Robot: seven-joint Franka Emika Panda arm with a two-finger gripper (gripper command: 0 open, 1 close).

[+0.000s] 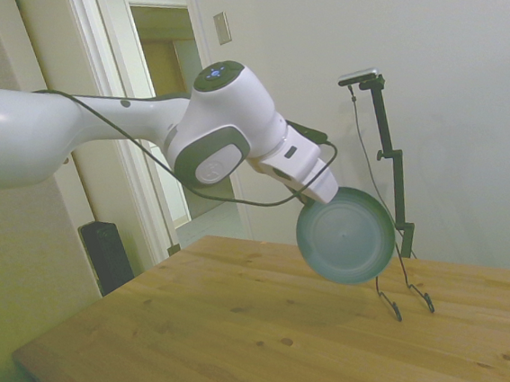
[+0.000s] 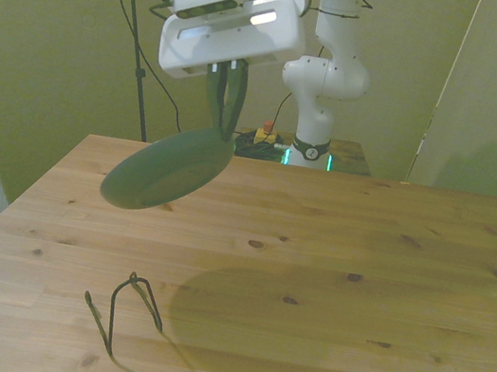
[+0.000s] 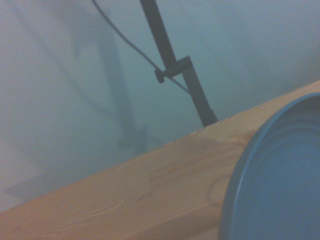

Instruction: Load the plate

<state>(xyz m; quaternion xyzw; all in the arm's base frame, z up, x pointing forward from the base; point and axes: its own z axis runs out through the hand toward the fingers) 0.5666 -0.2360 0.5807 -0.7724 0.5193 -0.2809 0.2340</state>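
Observation:
The plate (image 1: 345, 236) hangs tilted in the air above the wooden table (image 1: 251, 336), its pale underside facing the side camera. From the front, the plate (image 2: 166, 172) looks dark green and slopes down toward the front view's left. My gripper (image 2: 220, 128) is shut on its upper rim, with the dark fingers (image 2: 233, 97) pinching it from both sides. In the side view the gripper (image 1: 326, 195) meets the plate's top edge. Part of the plate's rim and inside (image 3: 280, 185) shows close up in the wrist view.
A small dark wire rack (image 1: 405, 292) stands on the table just below and beyond the plate; from the front, the wire rack (image 2: 125, 311) is near the table's front edge, at the front view's left. A dark speaker (image 1: 108, 255) stands on the floor by the doorway.

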